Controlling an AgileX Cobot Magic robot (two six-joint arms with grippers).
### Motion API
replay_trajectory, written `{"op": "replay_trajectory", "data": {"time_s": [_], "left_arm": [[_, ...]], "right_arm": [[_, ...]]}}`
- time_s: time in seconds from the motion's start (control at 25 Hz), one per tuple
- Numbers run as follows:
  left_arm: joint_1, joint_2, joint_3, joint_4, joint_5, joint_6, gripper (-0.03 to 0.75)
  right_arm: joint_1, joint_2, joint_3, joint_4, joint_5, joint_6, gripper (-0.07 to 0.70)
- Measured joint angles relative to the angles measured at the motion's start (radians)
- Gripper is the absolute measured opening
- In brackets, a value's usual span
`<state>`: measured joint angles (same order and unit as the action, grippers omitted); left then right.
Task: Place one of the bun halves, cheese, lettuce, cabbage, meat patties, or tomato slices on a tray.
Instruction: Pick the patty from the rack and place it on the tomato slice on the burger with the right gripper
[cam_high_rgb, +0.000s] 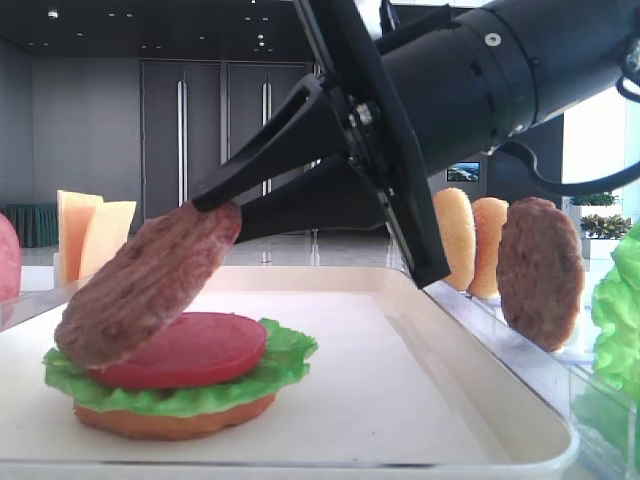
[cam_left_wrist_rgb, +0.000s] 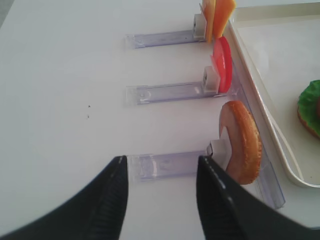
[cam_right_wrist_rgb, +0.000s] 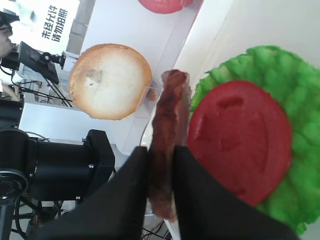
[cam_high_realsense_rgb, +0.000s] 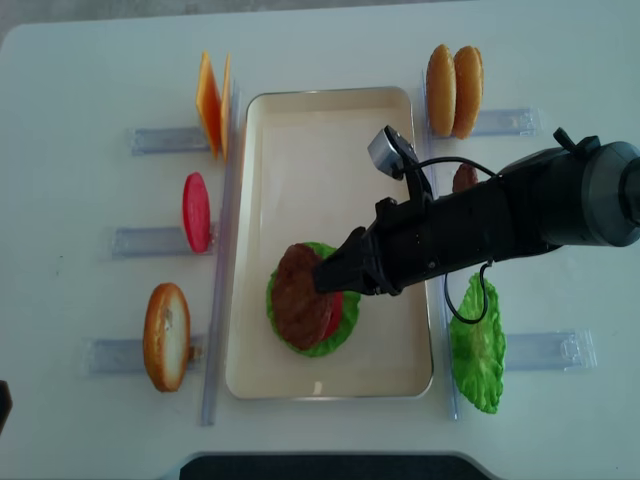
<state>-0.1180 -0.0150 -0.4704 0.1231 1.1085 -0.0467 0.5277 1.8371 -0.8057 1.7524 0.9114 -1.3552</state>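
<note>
Office lobby: tall double doors (cam_high_rgb: 225, 140), white table (cam_high_realsense_rgb: 80, 60).

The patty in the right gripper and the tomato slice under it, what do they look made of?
Meat patty: probably moulded foam or soft plastic, matte, grainy and mottled brown; it holds its shape stiffly, pinched at one edge by the right gripper. Tomato slice: likely plastic or rubber, even matte red with shallow moulded dimples and no wet shine. Both look like imitation food; the exact material cannot be confirmed.

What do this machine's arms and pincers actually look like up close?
Both grippers are black. The right gripper has two flat, tapering fingers on a thick, glossy black cylindrical arm, with a thin black cable looping beside it and a small grey camera block on top. The left gripper shows ribbed inner finger faces.
</note>
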Motion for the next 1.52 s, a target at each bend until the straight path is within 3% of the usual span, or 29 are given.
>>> {"op": "replay_trajectory", "data": {"time_s": [0.4,0.6,0.96,1.12,1.36,1.52], "left_arm": [[0.000,0.000,0.000,0.000,0.000,0.000,0.345],[0.000,0.000,0.000,0.000,0.000,0.000,0.345],[0.000,0.000,0.000,0.000,0.000,0.000,0.345],[0.000,0.000,0.000,0.000,0.000,0.000,0.345],[0.000,0.000,0.000,0.000,0.000,0.000,0.345],[0.000,0.000,0.000,0.000,0.000,0.000,0.345]], "right_arm": [[0.000,0.000,0.000,0.007,-0.005,-0.003,0.118],[0.000,0.000,0.000,0.013,0.021,-0.003,0.122],[0.000,0.000,0.000,0.016,0.016,-0.019,0.306],[0.000,-0.008,0.000,0.017,-0.022,-0.031,0.319],[0.000,-0.100,0.001,0.005,-0.148,-0.067,0.319],[0.000,-0.181,0.001,-0.065,-0.233,-0.067,0.320]]}}
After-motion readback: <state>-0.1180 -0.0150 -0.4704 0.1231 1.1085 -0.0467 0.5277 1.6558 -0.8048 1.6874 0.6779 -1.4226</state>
